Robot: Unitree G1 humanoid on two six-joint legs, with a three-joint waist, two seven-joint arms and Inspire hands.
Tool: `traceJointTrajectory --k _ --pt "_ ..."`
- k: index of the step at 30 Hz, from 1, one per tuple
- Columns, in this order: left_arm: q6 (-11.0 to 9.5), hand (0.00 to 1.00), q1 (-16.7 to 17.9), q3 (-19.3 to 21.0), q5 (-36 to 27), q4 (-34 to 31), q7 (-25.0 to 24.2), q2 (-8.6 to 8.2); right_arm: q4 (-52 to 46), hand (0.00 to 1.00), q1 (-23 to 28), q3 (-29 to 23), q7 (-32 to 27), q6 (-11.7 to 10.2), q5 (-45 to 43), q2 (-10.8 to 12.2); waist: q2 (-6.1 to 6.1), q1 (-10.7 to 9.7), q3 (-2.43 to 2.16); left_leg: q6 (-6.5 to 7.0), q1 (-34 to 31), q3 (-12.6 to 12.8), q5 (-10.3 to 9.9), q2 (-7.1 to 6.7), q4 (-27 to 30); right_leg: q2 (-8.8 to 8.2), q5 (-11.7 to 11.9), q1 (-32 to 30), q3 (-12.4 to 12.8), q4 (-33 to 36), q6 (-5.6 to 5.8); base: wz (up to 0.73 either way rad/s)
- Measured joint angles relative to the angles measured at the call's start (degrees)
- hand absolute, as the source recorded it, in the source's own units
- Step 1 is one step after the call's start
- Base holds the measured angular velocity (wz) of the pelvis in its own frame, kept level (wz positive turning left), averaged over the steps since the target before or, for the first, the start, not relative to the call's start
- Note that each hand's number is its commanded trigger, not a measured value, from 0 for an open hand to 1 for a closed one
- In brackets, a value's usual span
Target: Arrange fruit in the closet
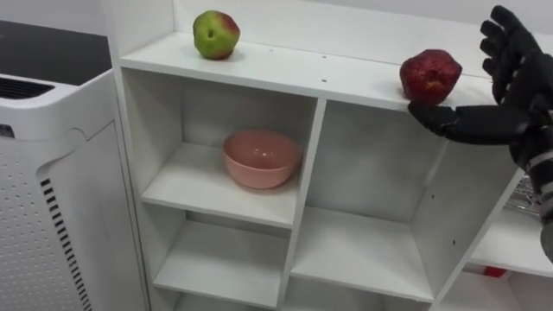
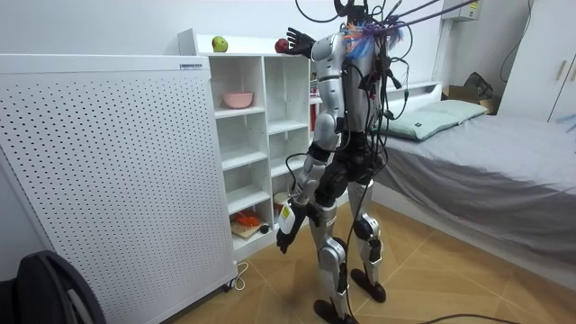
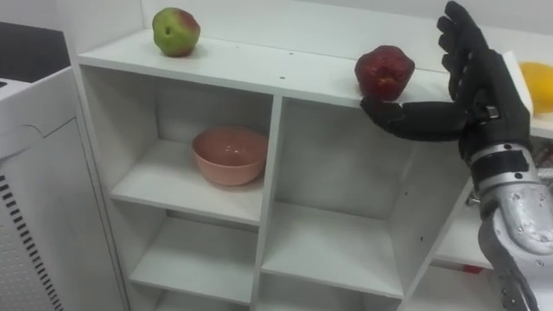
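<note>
I see my right robot hand (image 3: 479, 91) spread open beside the dark red apple (image 3: 384, 72); a yellow fruit (image 3: 539, 86) sits half hidden behind it.

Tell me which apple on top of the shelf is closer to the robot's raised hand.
The dark red apple, right beside the open right hand; the green-and-red apple sits far off at the left end of the shelf.

right hand (image 3: 491, 93) spread beside red apple (image 3: 384, 72), thumb perhaps touching | green apple (image 3: 176, 31) top-left
</note>
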Motion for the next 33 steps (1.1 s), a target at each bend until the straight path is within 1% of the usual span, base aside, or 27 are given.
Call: traceJointTrajectory --k 2,3,4,9,11,13,17,21,27,29,30,31,33 --pt "0.0 0.0 -0.11 0.0 -0.01 -0.16 -0.19 0.07 0.14 0.0 0.0 0.44 0.25 0.02 -1.14 -0.16 -0.3 0.1 -0.06 0.0 0.01 0.05 0.0 0.02 0.02 0.01 0.0 -0.01 0.03 0.0 0.0 0.0" --pt "0.0 0.0 -0.11 -0.05 -0.04 -0.39 -0.33 0.17 0.13 0.31 0.0 0.68 0.57 0.02 -2.0 -0.21 -0.43 0.19 -0.06 0.0 0.01 0.07 0.0 0.01 0.02 0.01 0.0 -0.01 0.04 0.0 0.0 0.0" --pt "0.01 0.0 -0.06 -0.1 -0.03 -0.4 -0.35 0.3 0.13 1.0 -0.01 1.09 0.56 0.02 -2.2 -0.33 -0.5 0.29 -0.06 0.0 0.08 0.09 0.0 0.01 0.02 0.02 0.0 0.03 0.04 0.0 0.0 0.0" --pt "0.45 0.0 0.03 -0.29 -0.03 -0.39 -0.35 1.05 0.12 1.0 -0.08 2.82 0.66 0.03 -2.69 -0.86 -0.55 0.32 -0.04 0.0 0.58 0.11 0.0 0.04 -0.1 0.05 0.0 0.32 0.03 0.0 0.0 0.0" --pt "0.63 0.0 -0.06 -1.22 -0.02 -0.39 -0.36 1.59 0.12 1.0 -0.08 2.92 0.97 0.11 -3.06 -0.88 -0.55 0.34 -0.04 0.0 0.74 0.14 0.0 0.04 -0.14 0.04 0.0 0.34 0.02 0.0 0.0 0.0" --pt "0.83 0.0 0.01 -1.22 -0.02 -0.39 -0.37 1.79 -0.08 1.0 -0.08 3.4 1.97 0.12 -4.67 -0.91 -0.55 0.35 -0.04 0.0 0.87 0.29 0.0 0.06 -0.17 0.03 0.0 0.34 0.02 0.0 0.0 -0.03" --pt "1.56 0.0 -0.03 -1.28 -0.02 -0.39 -0.51 1.8 -0.75 1.0 -0.09 4.59 2.23 0.12 -4.8 -0.92 -0.54 0.39 -0.04 0.0 0.88 0.53 0.0 0.06 -0.12 0.0 0.0 0.38 0.01 0.0 0.0 -0.03" --pt "1.66 0.0 0.11 -1.37 -0.03 -0.39 -0.97 1.82 -0.75 1.0 -1.68 4.58 1.64 0.7 -4.66 -0.92 -0.48 0.39 0.0 0.0 0.88 0.54 0.0 0.06 -0.1 0.0 0.0 0.39 0.02 0.0 0.0 0.0" --pt "1.71 0.0 -0.03 -2.34 -0.13 -0.39 -0.97 2.01 -0.75 1.0 -2.65 4.68 1.0 0.67 -4.61 -0.92 -0.45 0.46 0.05 0.0 1.16 0.06 0.0 0.05 -0.32 0.06 0.0 0.9 -0.05 -0.07 0.0 0.04" --pt "1.69 0.0 -0.34 -2.37 -0.12 -0.39 -0.97 2.0 -0.88 1.0 -2.67 4.72 0.97 0.59 -4.48 -0.92 -0.23 0.47 0.21 0.0 1.33 -0.2 0.0 0.04 -0.34 0.08 0.0 1.12 0.08 -0.11 0.0 0.08" --pt "1.67 0.0 -0.39 -2.38 -0.11 -0.39 -0.97 1.98 -1.17 1.0 -2.67 4.94 1.07 0.59 -4.48 -0.92 -0.23 0.55 0.2 0.0 1.52 -0.23 0.0 0.04 -0.35 0.08 0.0 1.15 0.15 -0.12 0.0 0.03" --pt "1.66 0.0 -0.43 -2.34 -0.1 -0.39 -0.96 1.99 -1.64 1.0 -2.67 5.16 1.61 0.64 -4.45 -0.92 -0.05 0.64 0.33 0.0 1.59 -0.22 0.0 0.04 -0.35 0.1 0.0 1.22 0.21 -0.11 0.0 0.0" --pt "1.58 0.0 -0.26 -2.38 -0.13 -0.39 -0.95 1.97 -2.7 1.0 -2.59 5.7 2.29 0.65 -4.45 -0.89 -0.02 0.59 0.35 -0.01 1.47 -0.21 0.0 0.04 -0.41 0.11 0.0 1.22 0.27 -0.11 0.0 0.0"
